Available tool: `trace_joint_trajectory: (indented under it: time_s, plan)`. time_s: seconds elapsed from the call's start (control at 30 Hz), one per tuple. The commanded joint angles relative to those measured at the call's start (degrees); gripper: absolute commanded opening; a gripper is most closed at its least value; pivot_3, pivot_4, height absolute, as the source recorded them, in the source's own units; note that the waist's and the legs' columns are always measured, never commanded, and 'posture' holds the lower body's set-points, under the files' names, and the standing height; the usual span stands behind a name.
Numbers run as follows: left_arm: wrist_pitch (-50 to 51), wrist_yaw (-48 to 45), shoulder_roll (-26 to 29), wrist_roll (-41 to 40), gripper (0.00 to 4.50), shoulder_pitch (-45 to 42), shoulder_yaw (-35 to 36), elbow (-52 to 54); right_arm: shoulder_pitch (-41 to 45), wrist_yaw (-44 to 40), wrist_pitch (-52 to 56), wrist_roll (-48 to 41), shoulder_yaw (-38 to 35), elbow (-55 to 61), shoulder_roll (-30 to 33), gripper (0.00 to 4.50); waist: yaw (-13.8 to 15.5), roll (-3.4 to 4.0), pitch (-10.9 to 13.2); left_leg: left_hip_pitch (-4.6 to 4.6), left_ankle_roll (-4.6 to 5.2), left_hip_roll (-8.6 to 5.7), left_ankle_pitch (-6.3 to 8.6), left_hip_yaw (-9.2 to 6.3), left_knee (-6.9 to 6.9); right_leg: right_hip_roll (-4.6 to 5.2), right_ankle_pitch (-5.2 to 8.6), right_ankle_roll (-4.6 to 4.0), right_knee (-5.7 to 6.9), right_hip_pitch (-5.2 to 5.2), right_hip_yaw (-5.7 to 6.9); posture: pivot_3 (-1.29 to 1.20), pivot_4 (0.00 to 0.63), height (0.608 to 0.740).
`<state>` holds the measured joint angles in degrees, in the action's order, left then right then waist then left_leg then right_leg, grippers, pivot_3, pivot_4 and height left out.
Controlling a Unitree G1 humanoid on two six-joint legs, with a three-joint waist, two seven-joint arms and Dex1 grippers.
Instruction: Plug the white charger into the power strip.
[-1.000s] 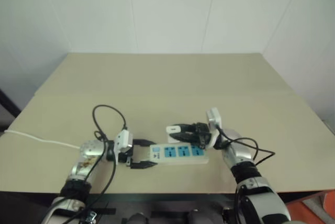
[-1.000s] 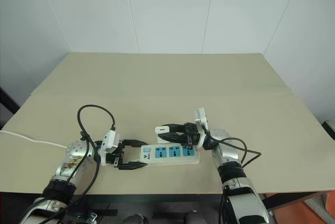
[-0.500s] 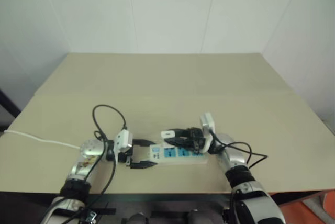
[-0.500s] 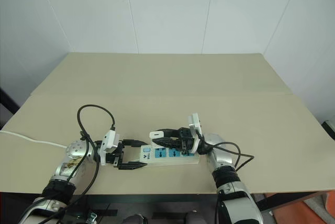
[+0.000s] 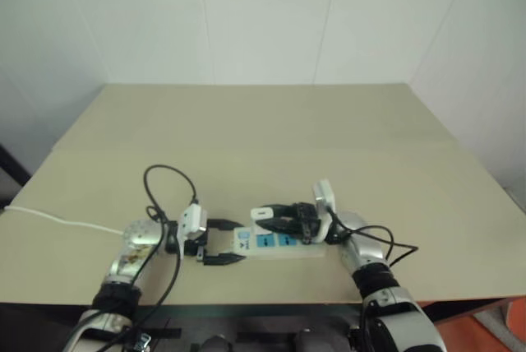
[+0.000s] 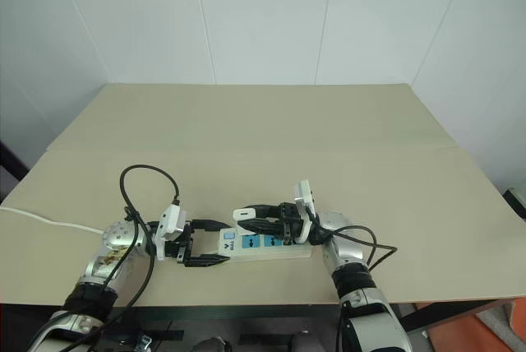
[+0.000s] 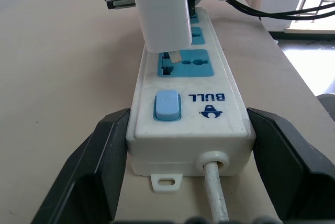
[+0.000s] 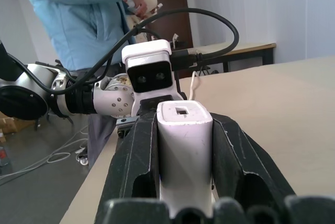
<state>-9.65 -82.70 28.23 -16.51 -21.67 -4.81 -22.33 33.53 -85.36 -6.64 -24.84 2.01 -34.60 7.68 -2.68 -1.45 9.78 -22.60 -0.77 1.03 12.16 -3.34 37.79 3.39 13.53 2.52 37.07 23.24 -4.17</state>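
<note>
Near the front edge of the beige table (image 6: 271, 130), at about six o'clock in our head view, the power strip (image 6: 265, 244) lies flat with its length running from nine to three o'clock. Its switch end, with a pale blue button (image 7: 167, 105) and the thin white cord (image 7: 218, 199) leaving it, faces nine o'clock, toward our left hand (image 6: 202, 244).

We have our left hand spread wide, one black finger (image 7: 89, 174) on each long side of that switch end; the fingers sit close against the strip's sides, though we cannot tell how firmly they press. The white cord (image 5: 57, 219) trails off across the table toward nine o'clock.

Our right hand (image 6: 246, 218) reaches in from three o'clock, its two black fingers closed tight on the white charger (image 8: 184, 150). In the right wrist view the charger stands squeezed between the finger pads. In the left wrist view the charger (image 7: 162, 9) hangs over the blue socket (image 7: 186, 63) next to the button, one metal prong (image 7: 175, 55) showing just at the socket face; we cannot tell whether it has entered the slot, and the charger's body is plainly above the socket, not seated.

Beyond the table, toward ten o'clock in the right wrist view, a person in a light blue jacket (image 8: 78, 9) stands beside another table (image 8: 235, 51).
</note>
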Motion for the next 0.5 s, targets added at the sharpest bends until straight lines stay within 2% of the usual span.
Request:
trace_joint_trajectory:
  time_s: [0.03,0.5]
  plan:
    - [0.29,0.1,0.85,0.2,3.22,0.37,-0.51,0.74,0.48,0.63,-1.98,0.59,-0.33,-1.03,-0.39,1.12,-0.01,0.0,0.0,0.01,0.0,0.0,0.0,0.0,0.0,0.0,0.0,0.0,0.0,-0.01,0.0,0.0,0.15,0.74]
    - [0.15,0.18,0.8,0.19,3.22,0.25,-0.61,0.56,0.41,1.12,-3.76,1.86,0.06,-3.2,-0.47,1.12,0.0,0.0,0.0,0.15,0.0,0.0,0.0,0.01,-0.02,0.0,0.08,0.09,-0.01,-0.14,-0.01,0.0,0.15,0.74]
